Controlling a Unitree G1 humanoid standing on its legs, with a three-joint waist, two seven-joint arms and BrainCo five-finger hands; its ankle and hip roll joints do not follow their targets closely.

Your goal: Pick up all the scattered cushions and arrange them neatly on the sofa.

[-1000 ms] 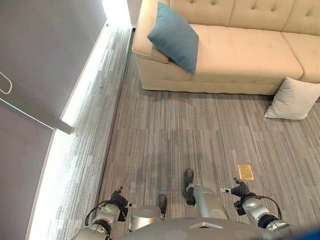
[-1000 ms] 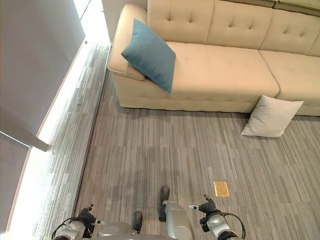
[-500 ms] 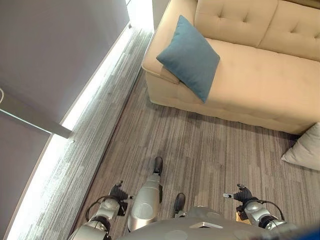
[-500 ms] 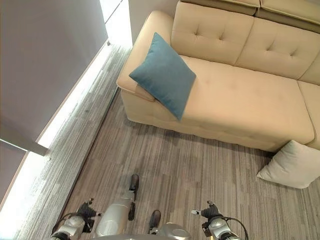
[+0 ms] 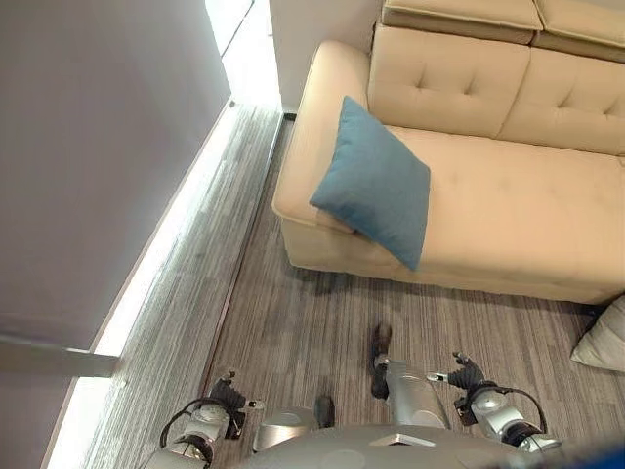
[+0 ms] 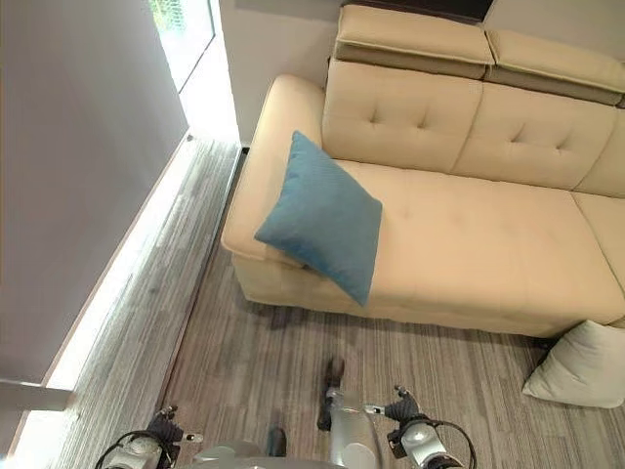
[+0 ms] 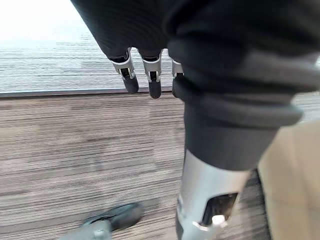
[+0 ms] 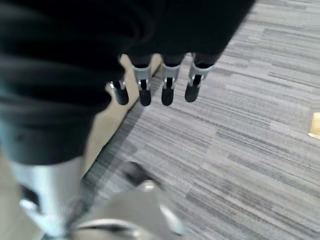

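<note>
A blue cushion point(image 5: 376, 195) leans on the left armrest of the beige sofa point(image 5: 508, 225). A pale cushion point(image 6: 581, 364) stands on the carpet against the sofa's front, at the far right. My left hand point(image 5: 227, 393) hangs low at my left side, far from both cushions. Its fingers point(image 7: 151, 80) are relaxed and hold nothing. My right hand point(image 5: 467, 375) hangs low on the right, with its fingers point(image 8: 167, 87) straight above the carpet and nothing in them.
A grey wall point(image 5: 98, 147) runs along the left, with a bright light strip point(image 5: 146, 283) at its foot. Grey striped carpet point(image 5: 322, 322) lies between me and the sofa. A small yellow floor plate point(image 8: 315, 125) lies near my right hand.
The camera has moved: the sofa's left end and the blue cushion now sit nearer the middle, and the pale cushion has slid to the right edge. Both hands still hang open.
</note>
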